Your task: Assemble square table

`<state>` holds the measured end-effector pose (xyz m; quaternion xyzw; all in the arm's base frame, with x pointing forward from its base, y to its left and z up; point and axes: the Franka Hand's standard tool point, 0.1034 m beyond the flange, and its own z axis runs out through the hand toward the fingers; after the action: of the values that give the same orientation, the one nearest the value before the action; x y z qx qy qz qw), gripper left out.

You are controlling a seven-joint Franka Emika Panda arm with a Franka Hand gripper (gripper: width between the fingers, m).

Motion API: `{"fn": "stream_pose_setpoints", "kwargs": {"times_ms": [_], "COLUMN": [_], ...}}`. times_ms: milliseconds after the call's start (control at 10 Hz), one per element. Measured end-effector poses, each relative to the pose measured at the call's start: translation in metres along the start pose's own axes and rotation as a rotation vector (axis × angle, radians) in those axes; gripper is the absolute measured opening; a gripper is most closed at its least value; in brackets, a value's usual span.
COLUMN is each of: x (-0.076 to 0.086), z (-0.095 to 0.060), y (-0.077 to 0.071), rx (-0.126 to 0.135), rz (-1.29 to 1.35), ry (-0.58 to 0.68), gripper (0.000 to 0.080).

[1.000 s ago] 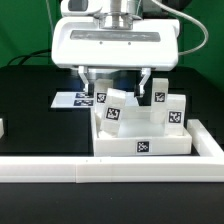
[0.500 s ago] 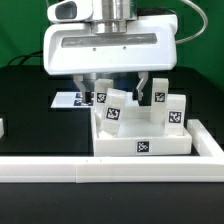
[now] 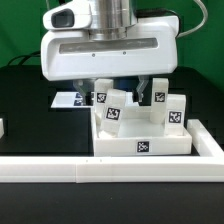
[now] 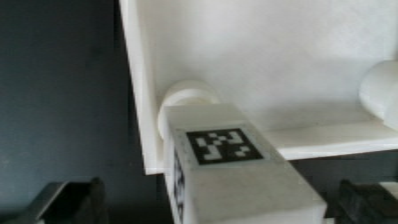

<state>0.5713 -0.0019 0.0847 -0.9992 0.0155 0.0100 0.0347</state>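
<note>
I see the gripper (image 3: 118, 88) hanging at upper centre of the exterior view, its fingers spread wide and holding nothing, one on each side of a tagged leg (image 3: 112, 108). That leg stands on the square tabletop (image 3: 143, 143), which sits at centre frame just behind the white rail (image 3: 100, 170). In the wrist view the leg (image 4: 228, 170) fills the lower middle, between the dark fingertips (image 4: 68, 200).

Bright, even light; blurry wrist view
</note>
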Motion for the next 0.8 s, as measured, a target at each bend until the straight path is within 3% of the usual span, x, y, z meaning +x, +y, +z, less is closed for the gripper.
{"fn": "stream_pose_setpoints", "kwargs": {"times_ms": [200,400,800], "x": [0.0001,0.0001,-0.0001], "z": [-0.0001,0.0,0.0003], "y": [0.0004,0.0007,0.001], "rx": [0.0,0.0,0.0], "rz": [0.0,0.001,0.006], "ry": [0.0,0.0,0.0], "gripper": [0.0646,0.0292,0.0289]}}
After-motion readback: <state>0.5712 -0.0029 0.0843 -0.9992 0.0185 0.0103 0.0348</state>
